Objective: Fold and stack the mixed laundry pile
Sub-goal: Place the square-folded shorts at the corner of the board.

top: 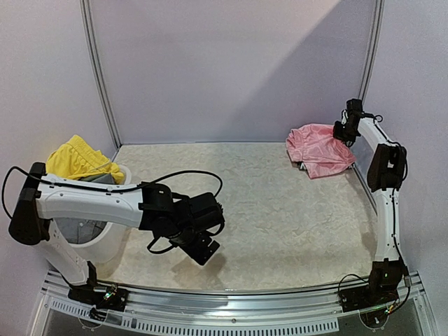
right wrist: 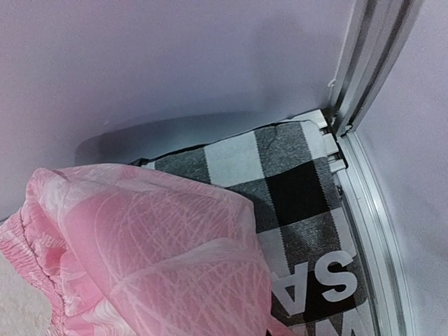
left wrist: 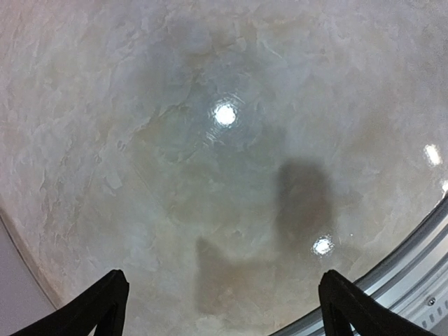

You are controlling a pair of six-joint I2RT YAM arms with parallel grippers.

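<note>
At the table's [top: 280, 210] near left corner, the white plastic basket [top: 105, 248] is carrying a bright yellow garment [top: 77, 157] draped over its far rim, with a grey garment [top: 80, 229] lying inside. Your left arm [top: 91, 199] is reaching across in front of the basket. Your left gripper [top: 203, 250] [left wrist: 222, 280] is hovering low over bare table by the near edge, left of centre. Its fingers [left wrist: 98, 308] are standing wide apart, gripping nothing.

Over at the far right corner, the pink garment [top: 318, 150] [right wrist: 140, 245] is lying bunched on top of the black-and-white checked shirt [right wrist: 294, 189], whose white lettering is showing beside the right edge rail [right wrist: 371, 210]. Your right gripper [top: 341, 133] is sitting at the pink garment's far right side, its jaws closed down narrow. Its fingertips are not showing in the wrist view, so you cannot tell whether any cloth is pinched.
</note>
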